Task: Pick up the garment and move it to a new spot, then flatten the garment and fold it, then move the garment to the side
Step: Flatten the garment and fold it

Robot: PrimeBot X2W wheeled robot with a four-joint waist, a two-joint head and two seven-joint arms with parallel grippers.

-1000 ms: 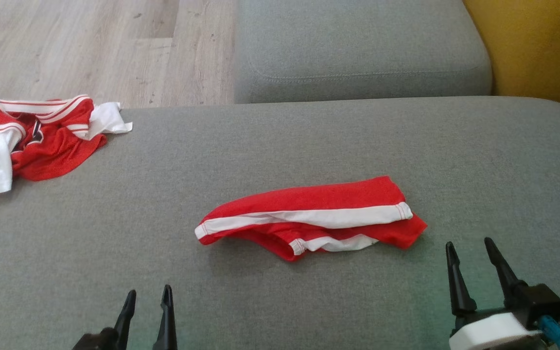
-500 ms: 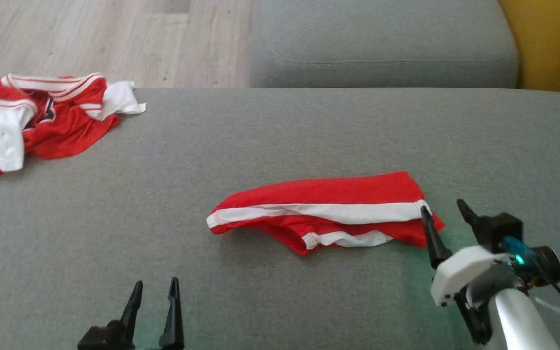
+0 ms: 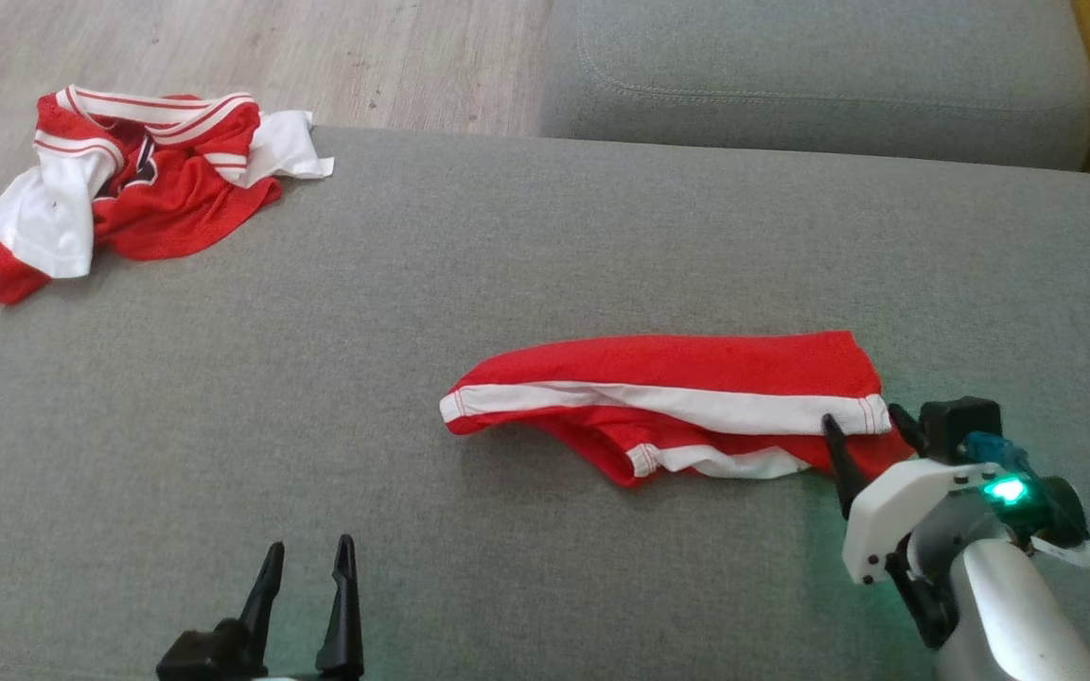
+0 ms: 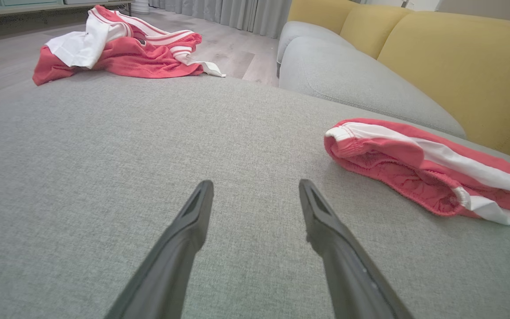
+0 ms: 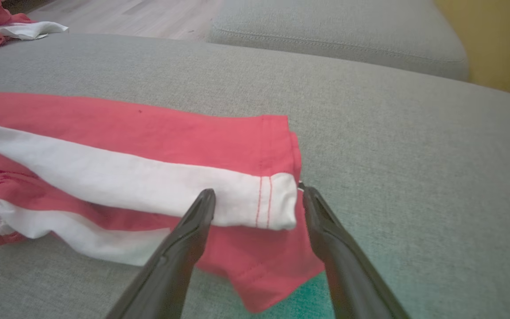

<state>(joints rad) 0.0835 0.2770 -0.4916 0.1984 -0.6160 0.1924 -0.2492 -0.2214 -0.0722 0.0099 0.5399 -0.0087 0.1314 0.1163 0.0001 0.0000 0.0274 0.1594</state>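
The garment [image 3: 677, 378] is a pair of red shorts with a white side stripe, lying crumpled in the middle of the grey cushion [image 3: 507, 236]. My right gripper [image 3: 862, 418] is open at its right end. In the right wrist view the garment's [image 5: 148, 137] white hem corner sits between the spread fingers of that gripper [image 5: 257, 191], which are not closed on it. My left gripper [image 3: 310, 545] stands open near the front edge, well left of the garment [image 4: 414, 155]. Nothing lies between the left gripper's [image 4: 255, 183] fingers but bare cushion.
A crumpled red and white jersey [image 3: 148, 180] lies at the cushion's far left corner, partly hanging over the edge. Behind it is wood floor [image 3: 318, 47]. A second grey seat cushion [image 3: 810, 85] lies beyond, with a yellow backrest [image 4: 458, 66] to the right.
My right gripper has moved forward and left to the garment's right end, and its fingers now straddle the hem corner. The head camera has shifted. The left gripper stays put.
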